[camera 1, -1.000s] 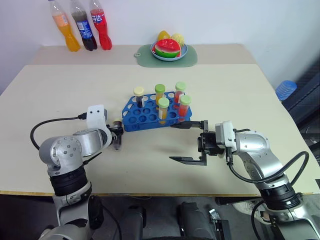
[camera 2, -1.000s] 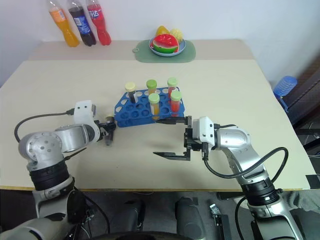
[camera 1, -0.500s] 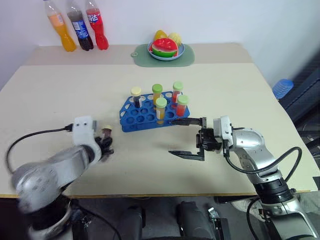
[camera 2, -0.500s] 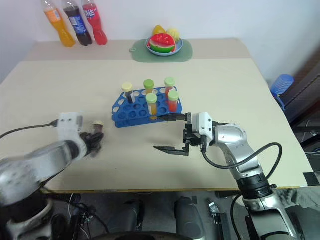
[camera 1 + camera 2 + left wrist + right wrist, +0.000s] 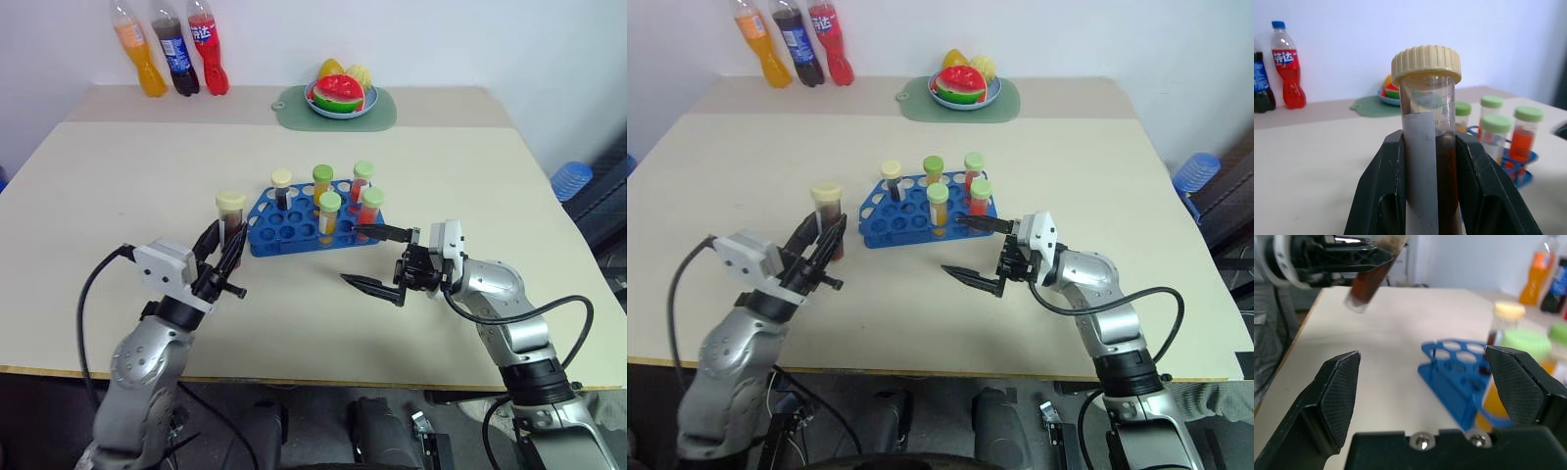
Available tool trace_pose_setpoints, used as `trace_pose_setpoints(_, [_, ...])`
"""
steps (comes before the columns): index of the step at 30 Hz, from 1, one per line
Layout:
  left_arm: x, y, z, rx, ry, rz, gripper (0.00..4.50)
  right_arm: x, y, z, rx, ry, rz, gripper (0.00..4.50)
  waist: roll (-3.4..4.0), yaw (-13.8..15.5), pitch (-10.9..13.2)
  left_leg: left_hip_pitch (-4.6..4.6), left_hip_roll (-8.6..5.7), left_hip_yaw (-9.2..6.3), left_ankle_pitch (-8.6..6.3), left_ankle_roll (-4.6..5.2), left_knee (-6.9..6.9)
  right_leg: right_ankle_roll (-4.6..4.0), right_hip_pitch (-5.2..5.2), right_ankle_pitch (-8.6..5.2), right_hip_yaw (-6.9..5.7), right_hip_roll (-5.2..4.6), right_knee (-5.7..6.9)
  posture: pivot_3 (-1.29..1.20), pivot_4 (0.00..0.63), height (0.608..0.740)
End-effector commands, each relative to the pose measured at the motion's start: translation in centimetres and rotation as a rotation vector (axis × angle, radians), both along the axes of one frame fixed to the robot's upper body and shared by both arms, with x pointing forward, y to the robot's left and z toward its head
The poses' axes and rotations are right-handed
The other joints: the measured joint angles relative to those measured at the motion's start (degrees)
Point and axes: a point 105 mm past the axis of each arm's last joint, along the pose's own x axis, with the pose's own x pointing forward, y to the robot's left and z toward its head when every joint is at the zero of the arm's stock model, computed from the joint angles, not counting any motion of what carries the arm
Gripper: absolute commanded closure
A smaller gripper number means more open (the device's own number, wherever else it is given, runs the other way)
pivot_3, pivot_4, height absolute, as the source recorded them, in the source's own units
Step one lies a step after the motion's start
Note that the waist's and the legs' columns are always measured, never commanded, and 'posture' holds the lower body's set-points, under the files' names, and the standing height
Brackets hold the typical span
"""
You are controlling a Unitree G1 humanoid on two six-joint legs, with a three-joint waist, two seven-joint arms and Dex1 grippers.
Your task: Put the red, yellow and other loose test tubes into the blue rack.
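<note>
Since the earlier frames the left gripper (image 5: 223, 257) had come up off the counter (image 5: 118, 186), carrying a tube (image 5: 231, 217) that had been down at the surface beside the rack; the right gripper had barely shifted. The left jaws were clamped on that tube, which stood nearly upright in the air, cream cap on top, dark brown liquid inside, just left of the blue rack (image 5: 294, 230) and clear of it.

The right gripper (image 5: 377, 257) hung just right of the rack's near corner, jaws spread wide with nothing between them, pointing toward the rack.

The rack sat near the middle of the pale beige counter. Five tubes stood in it: one cream-capped at the back left, four green-capped with orange or red liquid toward the right end. Most of its holes on the near and left side were vacant.

At the far edge of the counter, against a white wall, stood three bottles (image 5: 176, 61): orange, dark cola and red. To their right lay a green mat (image 5: 294, 104) bearing a plate of fruit (image 5: 341, 95). Beyond the counter's right edge, a blue object (image 5: 570, 178) showed on the floor.
</note>
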Motion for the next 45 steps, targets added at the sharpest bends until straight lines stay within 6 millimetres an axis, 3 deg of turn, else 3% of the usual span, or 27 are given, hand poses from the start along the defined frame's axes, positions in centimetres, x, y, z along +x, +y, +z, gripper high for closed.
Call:
trace_pose_setpoints(1, [0.3, -0.4, 0.8, -0.007, -0.148, -0.022, 3.61, -0.8, -0.8, 1.8, 0.022, -0.055, -0.03, 0.0, 0.0, -0.07, 0.0, 0.0, 0.01, 0.0, 0.0, 0.0, 0.01, 0.01, -0.01, 0.01, 0.0, 0.01, 0.0, 0.0, 0.15, 0.74])
trace_pose_setpoints(9, [3.5, -1.5, -1.0, -0.021, -0.194, -0.054, 3.61, -1.7, -3.4, 1.0, -0.032, -0.015, -0.131, 0.0, -0.02, 0.02, 0.01, 0.01, -0.01, -0.03, -0.01, 0.04, 0.1, 0.16, 0.05, 0.08, -0.01, 0.05, 0.02, 0.0, 0.15, 0.74])
trace_pose_setpoints(14, [5.3, -2.2, -1.2, -0.044, -0.219, -0.058, 3.61, -2.5, -4.7, 0.3, -0.088, 0.013, -0.17, 0.0, -0.03, -0.02, 0.01, 0.02, 0.01, -0.06, -0.01, 0.06, 0.1, 0.17, 0.04, 0.08, -0.02, 0.09, 0.06, 0.0, 0.15, 0.74])
trace_pose_setpoints(23, [7.6, -4.0, -1.6, -0.068, -0.234, -0.088, 3.61, -3.4, -5.6, 0.0, -0.103, 0.042, -0.225, 0.0, -0.03, -0.08, 0.01, 0.02, 0.0, -0.07, -0.01, 0.06, 0.13, 0.21, 0.06, 0.1, -0.02, 0.1, 0.07, 0.0, 0.15, 0.74])
trace_pose_setpoints(37, [8.5, -5.8, -4.0, -0.059, -0.199, -0.161, 3.61, -4.4, -6.7, -0.4, -0.106, 0.068, -0.288, 0.0, 0.17, 0.09, -0.11, 0.11, 0.0, -0.08, -0.01, 0.07, 0.15, 0.22, 0.18, 0.1, -0.02, 0.12, 0.08, 0.0, 0.15, 0.74])
trace_pose_setpoints(45, [8.5, -6.0, -4.1, -0.047, -0.204, -0.166, 3.61, -4.8, -6.9, -0.7, -0.105, 0.078, -0.305, 0.0, 0.32, -0.17, -0.2, 0.91, -0.01, -0.1, -0.03, 0.11, 0.07, 0.28, 0.99, 0.07, -0.02, 0.14, -0.01, 0.0, 0.15, 0.74])
